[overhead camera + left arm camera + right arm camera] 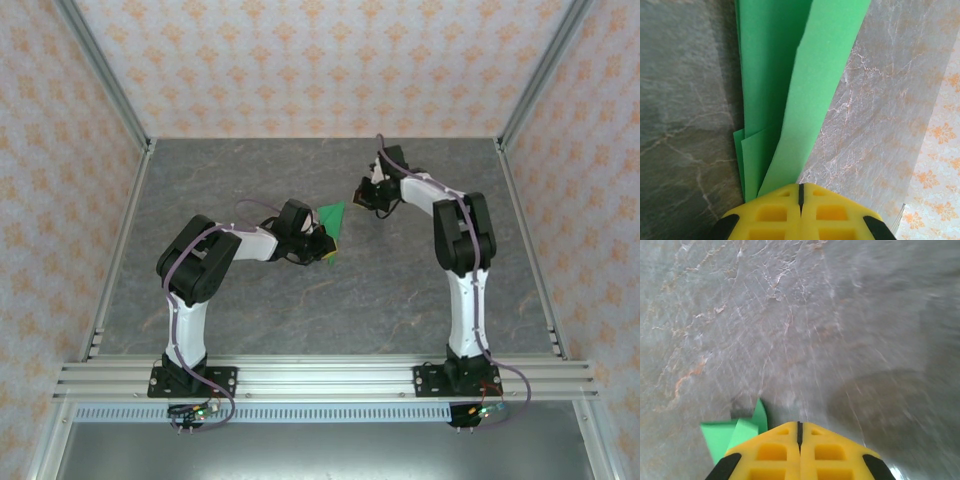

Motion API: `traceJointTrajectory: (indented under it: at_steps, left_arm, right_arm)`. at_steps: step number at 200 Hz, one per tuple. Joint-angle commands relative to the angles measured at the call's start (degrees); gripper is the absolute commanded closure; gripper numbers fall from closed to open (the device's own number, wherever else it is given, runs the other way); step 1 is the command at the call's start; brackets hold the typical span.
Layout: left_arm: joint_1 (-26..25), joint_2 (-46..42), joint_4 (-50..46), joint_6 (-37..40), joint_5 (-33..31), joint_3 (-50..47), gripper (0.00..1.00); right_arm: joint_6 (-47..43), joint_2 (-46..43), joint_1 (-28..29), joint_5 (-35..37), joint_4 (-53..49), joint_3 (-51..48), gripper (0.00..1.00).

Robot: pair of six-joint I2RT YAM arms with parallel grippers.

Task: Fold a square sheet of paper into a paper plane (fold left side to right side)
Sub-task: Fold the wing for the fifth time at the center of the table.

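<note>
The green sheet of paper (pixel 334 218) lies folded into a narrow pointed shape on the grey table, between the two arms. In the left wrist view the paper (pixel 790 75) runs away from my left gripper (pixel 800 186) in several layers, one long flap raised. The left gripper (pixel 325 243) is shut, its tips over the paper's near end, with no green in the seam between the jaws. My right gripper (pixel 360 197) is shut just right of the paper's far tip. In the right wrist view a paper corner (pixel 727 435) shows left of the shut right gripper (pixel 799 424).
The grey marbled table top (pixel 300 310) is walled by patterned panels with aluminium posts (pixel 100 75) at the corners. A metal rail (pixel 320 375) along the near edge carries both arm bases.
</note>
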Motion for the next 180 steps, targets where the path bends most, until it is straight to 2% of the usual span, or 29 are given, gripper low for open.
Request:
traceJointTrajectory:
  at_steps: [1,31,63,105,180]
  left_arm:
    - [0.1,3.6,-9.9,0.4,-3.8,-2.0,1.00]
    - [0.1,3.2,-10.3,0.5,-3.8,-1.9,1.00]
    - [0.1,3.1,-10.9,0.7,-3.8,-1.6,1.00]
    - [0.1,1.9,-11.7,1.5,-3.8,-1.7,1.00]
    - [0.1,-5.7,-11.0,5.2,-1.0,-2.1,1.00]
  right_arm:
    - [-0.1,-7.7,1.1,0.4,3.5,-4.1,1.00]
    - [4.2,-8.4,5.3,-3.8,7.2,-9.0,1.00]
    - [8.9,-2.5,7.6,-5.3,10.6,-7.5,1.00]
    - [7.7,2.4,7.9,-3.0,7.0,-3.8,1.00]
    - [5.0,3.6,7.9,-0.8,2.7,-3.7,1.00]
